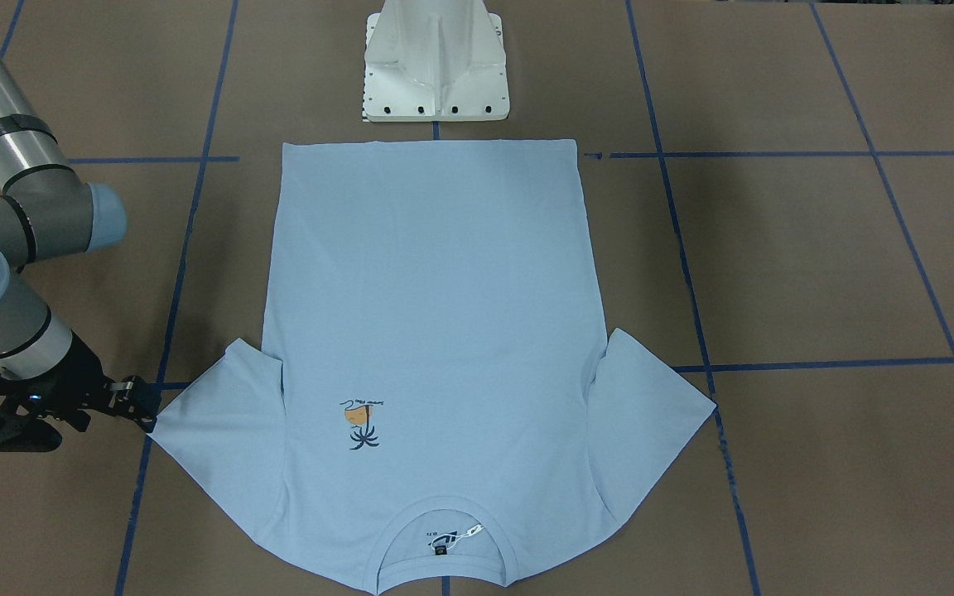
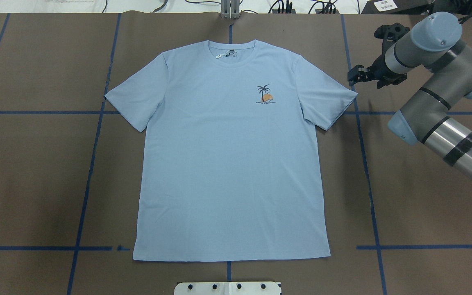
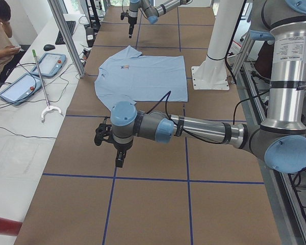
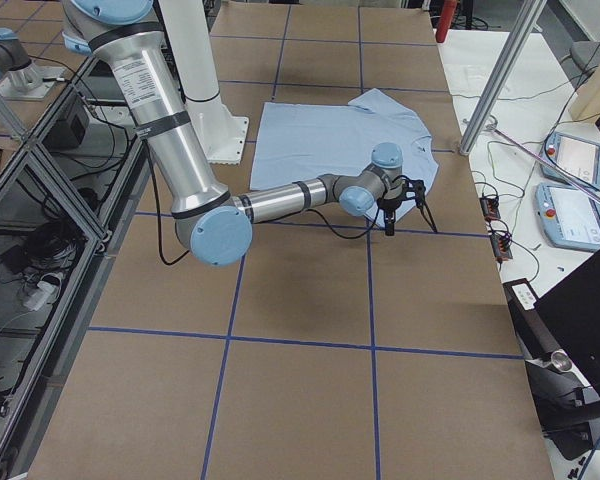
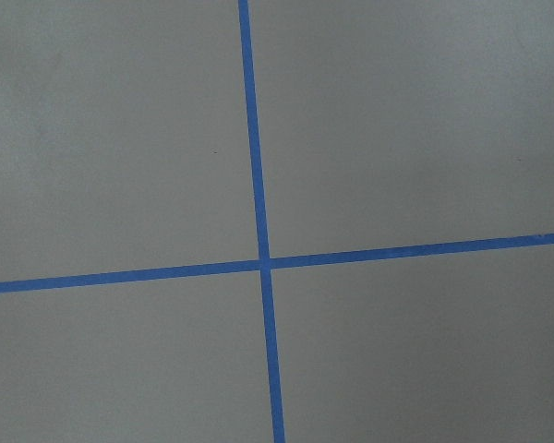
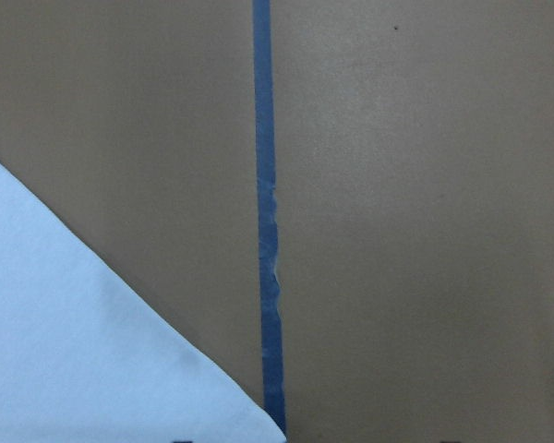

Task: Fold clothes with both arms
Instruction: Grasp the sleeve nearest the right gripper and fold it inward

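Observation:
The light blue T-shirt (image 2: 232, 155) lies flat and face up on the brown table, collar (image 2: 232, 47) on the far side and hem toward the robot's base. It also shows in the front-facing view (image 1: 431, 314). My right gripper (image 2: 352, 76) hangs low just outside the tip of the shirt's right-hand sleeve (image 2: 328, 96), jaws apart and empty; it also shows in the front-facing view (image 1: 142, 406). The right wrist view shows that sleeve corner (image 6: 92, 360). My left gripper (image 3: 121, 159) shows only in the exterior left view, over bare table away from the shirt; I cannot tell whether it is open or shut.
The white pedestal base (image 1: 436, 74) stands just beyond the hem. Blue tape lines (image 5: 258, 263) grid the table. A side table with tablets (image 3: 48, 64), a grabber stick (image 3: 41, 81), a seated person (image 3: 0, 35) and metal posts (image 3: 66, 35) lie beyond the collar edge.

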Action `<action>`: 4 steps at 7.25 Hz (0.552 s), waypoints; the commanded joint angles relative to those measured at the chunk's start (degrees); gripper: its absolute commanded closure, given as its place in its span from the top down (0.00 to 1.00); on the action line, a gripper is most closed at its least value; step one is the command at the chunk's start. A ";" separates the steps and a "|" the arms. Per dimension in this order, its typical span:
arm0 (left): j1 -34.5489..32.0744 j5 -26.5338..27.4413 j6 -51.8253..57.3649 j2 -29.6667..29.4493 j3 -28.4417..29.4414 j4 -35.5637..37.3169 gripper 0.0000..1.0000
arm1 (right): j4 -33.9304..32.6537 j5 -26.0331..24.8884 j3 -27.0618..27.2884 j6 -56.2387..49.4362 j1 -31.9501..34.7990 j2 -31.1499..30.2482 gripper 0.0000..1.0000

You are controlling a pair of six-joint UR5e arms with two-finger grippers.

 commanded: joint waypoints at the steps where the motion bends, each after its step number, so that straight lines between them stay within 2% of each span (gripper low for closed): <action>1: 0.00 -0.03 0.02 0.00 0.02 -0.07 1.00 | 0.07 -0.91 -1.66 0.35 -1.76 1.37 0.81; 4: 0.00 -0.03 0.11 0.09 0.02 -0.07 1.00 | 0.07 -1.61 -1.66 0.44 -2.38 0.58 0.67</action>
